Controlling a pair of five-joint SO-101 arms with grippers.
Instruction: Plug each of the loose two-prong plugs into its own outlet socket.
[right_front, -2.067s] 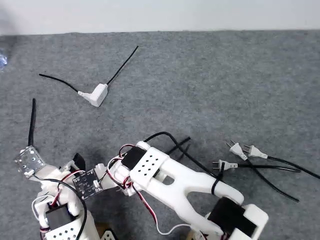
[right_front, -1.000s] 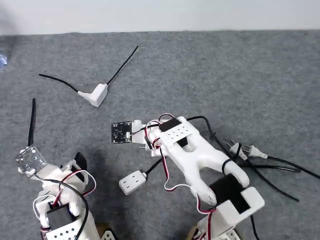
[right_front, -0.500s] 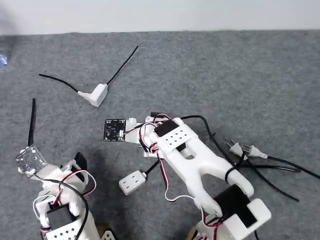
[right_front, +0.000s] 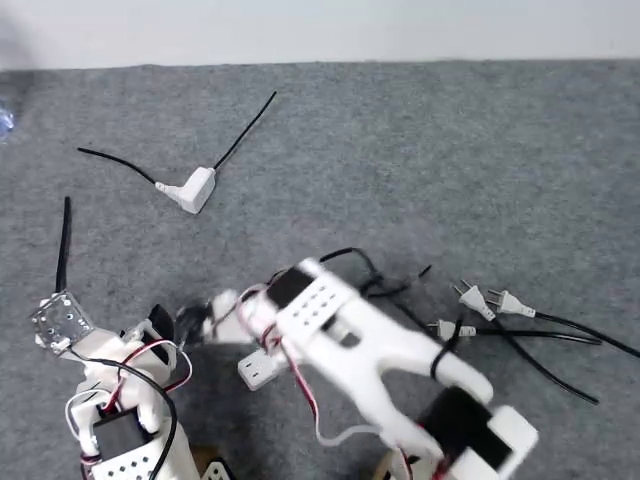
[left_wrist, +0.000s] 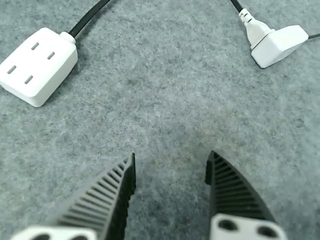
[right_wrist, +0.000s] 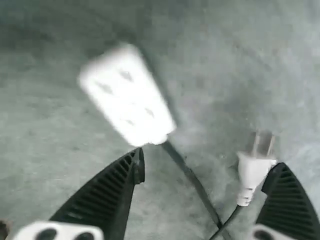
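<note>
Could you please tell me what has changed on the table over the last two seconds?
The right arm, which had lifted away up the table and bared the outlet block, has swung back toward the near edge and now covers part of it. Its gripper is open and holds nothing. The block, the three plugs at the right, the angled plug and the left arm stayed put.
</note>
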